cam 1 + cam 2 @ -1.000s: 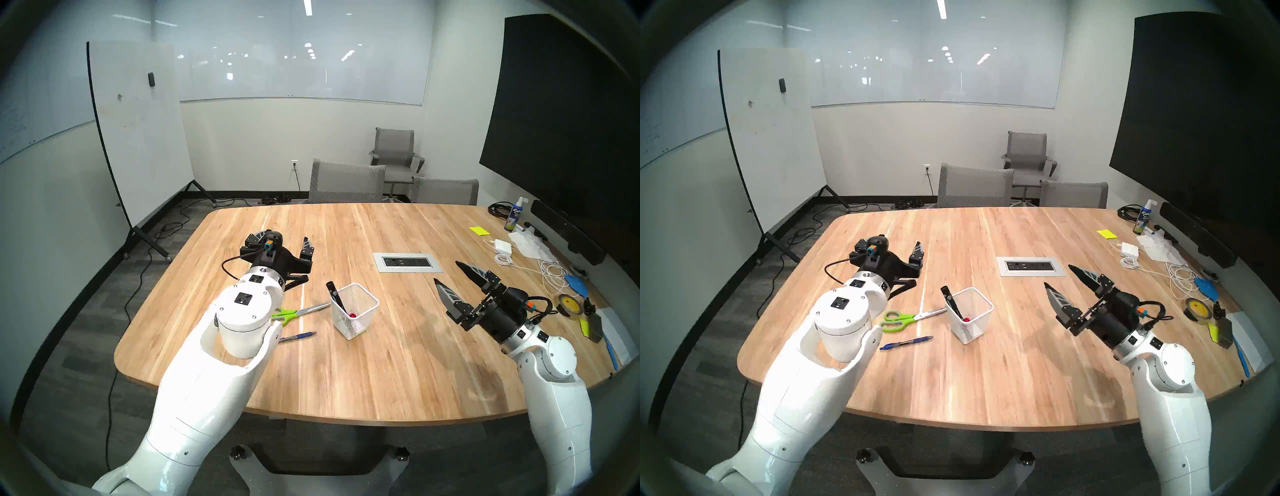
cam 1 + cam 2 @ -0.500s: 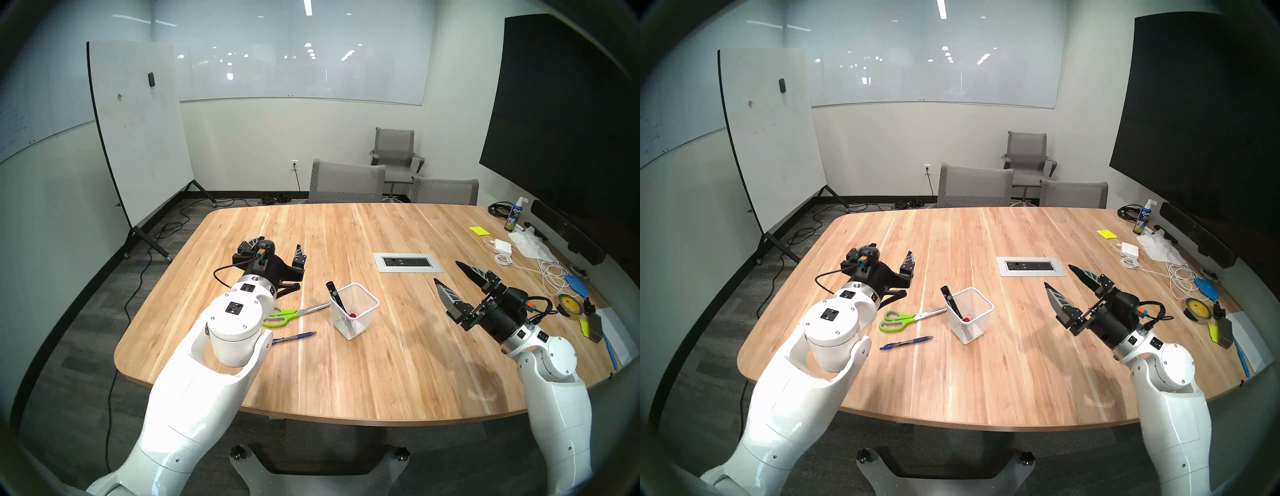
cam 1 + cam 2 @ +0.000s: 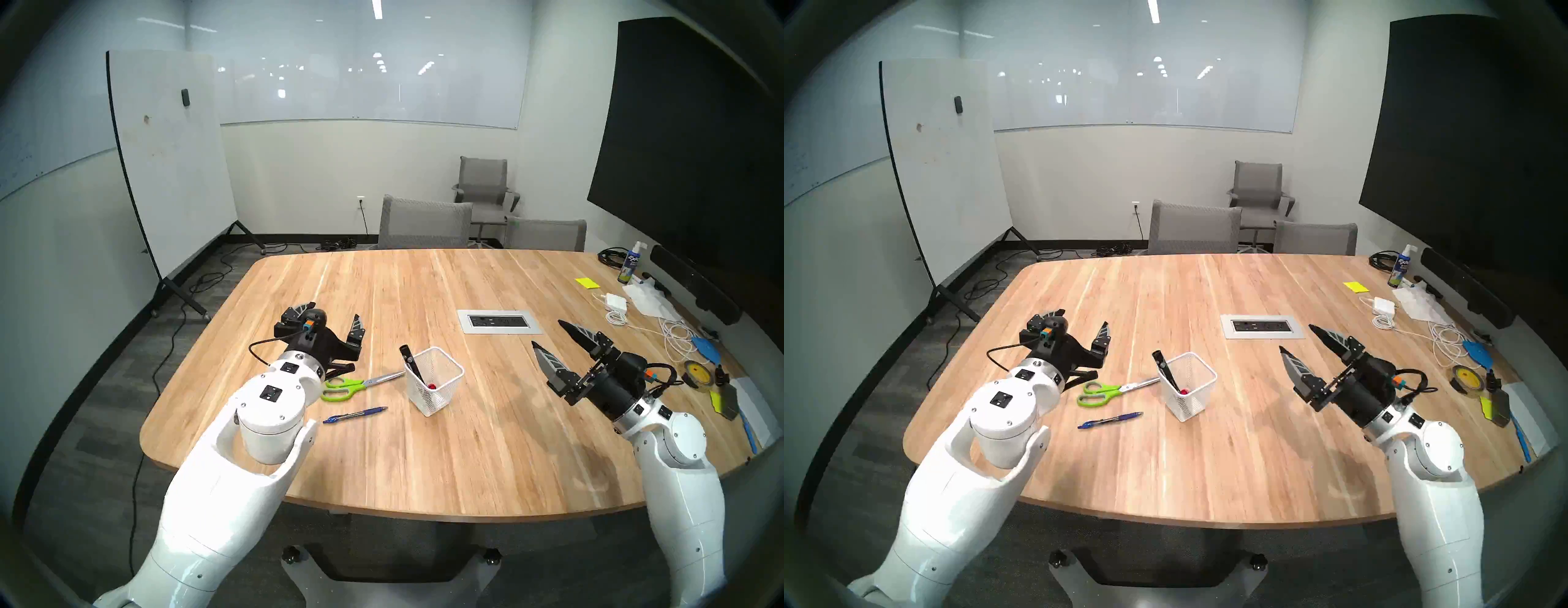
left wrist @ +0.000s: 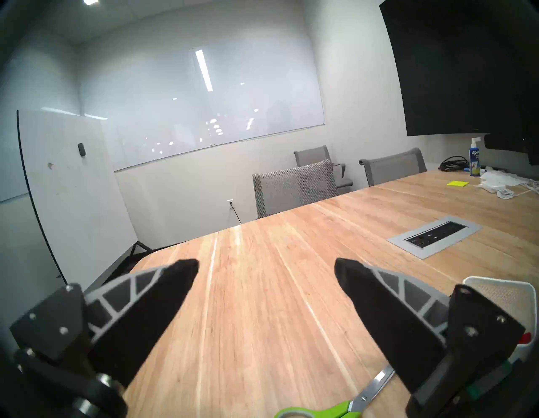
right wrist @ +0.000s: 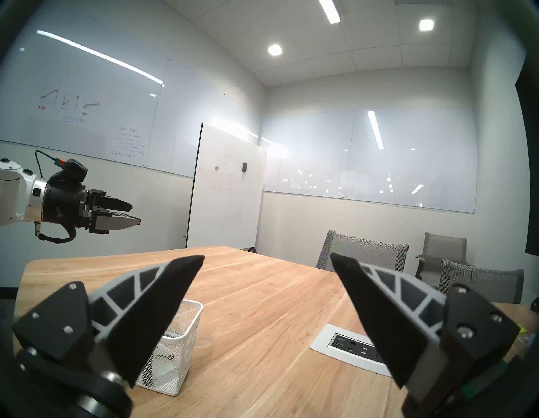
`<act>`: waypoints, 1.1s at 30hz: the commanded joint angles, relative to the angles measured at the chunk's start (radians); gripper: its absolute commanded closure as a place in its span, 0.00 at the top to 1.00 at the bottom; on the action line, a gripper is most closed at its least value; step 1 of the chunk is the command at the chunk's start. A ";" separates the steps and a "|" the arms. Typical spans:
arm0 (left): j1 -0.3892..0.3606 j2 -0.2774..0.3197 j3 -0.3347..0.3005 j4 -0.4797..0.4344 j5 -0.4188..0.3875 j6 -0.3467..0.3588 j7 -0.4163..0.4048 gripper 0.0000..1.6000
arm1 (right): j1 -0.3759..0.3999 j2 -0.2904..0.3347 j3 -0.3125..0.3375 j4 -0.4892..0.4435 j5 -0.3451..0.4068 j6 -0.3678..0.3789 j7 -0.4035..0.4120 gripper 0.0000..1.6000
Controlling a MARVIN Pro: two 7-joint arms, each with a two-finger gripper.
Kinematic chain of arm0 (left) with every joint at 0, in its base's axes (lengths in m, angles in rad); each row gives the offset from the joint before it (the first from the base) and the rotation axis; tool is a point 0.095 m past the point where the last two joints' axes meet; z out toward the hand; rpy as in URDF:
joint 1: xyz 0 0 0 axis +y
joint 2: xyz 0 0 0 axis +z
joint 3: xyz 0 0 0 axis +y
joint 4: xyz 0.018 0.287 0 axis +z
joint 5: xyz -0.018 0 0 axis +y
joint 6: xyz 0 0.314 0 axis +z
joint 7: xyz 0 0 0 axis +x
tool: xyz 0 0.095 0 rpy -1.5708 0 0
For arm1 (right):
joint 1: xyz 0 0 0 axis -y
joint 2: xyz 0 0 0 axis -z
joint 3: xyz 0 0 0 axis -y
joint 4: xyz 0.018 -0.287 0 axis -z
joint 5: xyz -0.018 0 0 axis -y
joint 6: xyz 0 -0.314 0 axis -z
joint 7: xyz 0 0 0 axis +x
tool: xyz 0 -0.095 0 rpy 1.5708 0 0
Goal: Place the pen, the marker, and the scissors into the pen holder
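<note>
Meeting room, whiteboard walls, grey chairs; one wooden table (image 3: pixel 488 446) bearing all items listed.

Left gripper (image 3: pixel 333 320): fingers spread wide, nothing between them, raised above the table. In the left wrist view both fingers (image 4: pixel 151 306) frame bare wood.

Right gripper (image 3: pixel 551 339): fingers likewise spread and empty, held above the table, pointing toward the far side.

Scissors (image 3: pixel 360 383): lime-green loops, silver blades, lying flat. Located just behind and below the left gripper, beside its wrist, not touched by it; loops nearest that wrist, blade tips pointing toward the pen holder. In the left wrist view only one loop and the blade base show at the bottom edge (image 4: pixel 344 405).

Pen (image 3: pixel 355 415): dark blue, lying flat, parallel to the scissors and nearer the robot; behind the left gripper, apart from it.

Pen holder (image 3: pixel 437 399): white wire mesh, square rim, upright. To the right of the left gripper, to the left of the right gripper, between the two, touched by neither. In the right wrist view it stands behind the left-hand finger (image 5: pixel 175 359).

Black marker (image 3: pixel 410 361): leaning inside the holder, top end above the rim on the side toward the left gripper.

Red-capped item (image 3: pixel 432 386): low inside the holder; only the red end is legible.

Power-outlet panel (image 3: pixel 499 321): set flush in the table, ahead of the right gripper and to its left.
</note>
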 commanded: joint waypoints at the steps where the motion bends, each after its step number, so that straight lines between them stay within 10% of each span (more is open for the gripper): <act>1: 0.019 0.040 -0.031 -0.050 -0.007 0.000 -0.023 1.00 | 0.008 -0.001 0.003 -0.014 0.004 -0.004 -0.001 1.00; 33: 0.147 0.163 -0.114 -0.131 -0.070 0.058 -0.175 1.00 | 0.008 -0.001 0.003 -0.014 0.004 -0.004 -0.001 1.00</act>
